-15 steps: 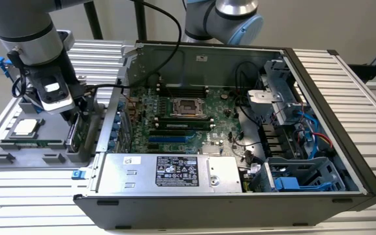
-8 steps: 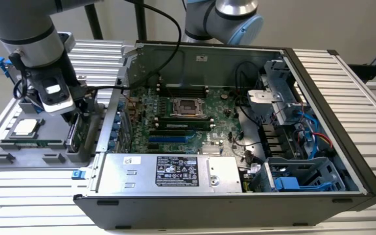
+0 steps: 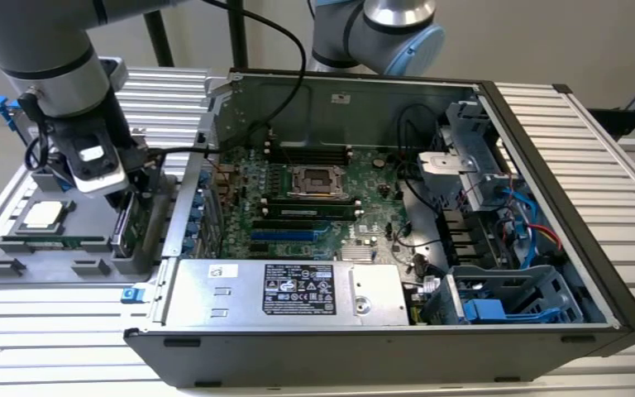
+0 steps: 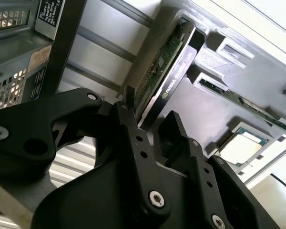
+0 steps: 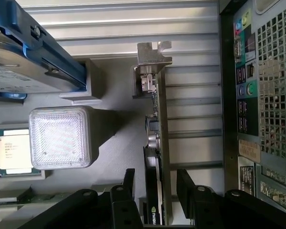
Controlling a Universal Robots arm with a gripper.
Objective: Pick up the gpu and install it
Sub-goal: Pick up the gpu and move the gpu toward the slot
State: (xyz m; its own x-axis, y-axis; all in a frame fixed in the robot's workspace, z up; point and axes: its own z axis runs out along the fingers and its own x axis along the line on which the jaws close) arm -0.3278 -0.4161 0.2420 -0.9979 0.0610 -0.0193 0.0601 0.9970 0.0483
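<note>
Black fingers of my pincer stand apart, straddling the gpu, a flat green card with black cooler and silver bracket. It stands on edge in a grey tray beside the open computer case.

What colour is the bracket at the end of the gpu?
Silver metal; the bracket shows best in the first wrist view.

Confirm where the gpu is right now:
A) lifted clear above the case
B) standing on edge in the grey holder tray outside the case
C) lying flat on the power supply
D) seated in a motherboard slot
B: in the first wrist view the gpu stands on edge in the grey holder tray beside the case, with the open claw straddling it, one finger on each side.
</note>
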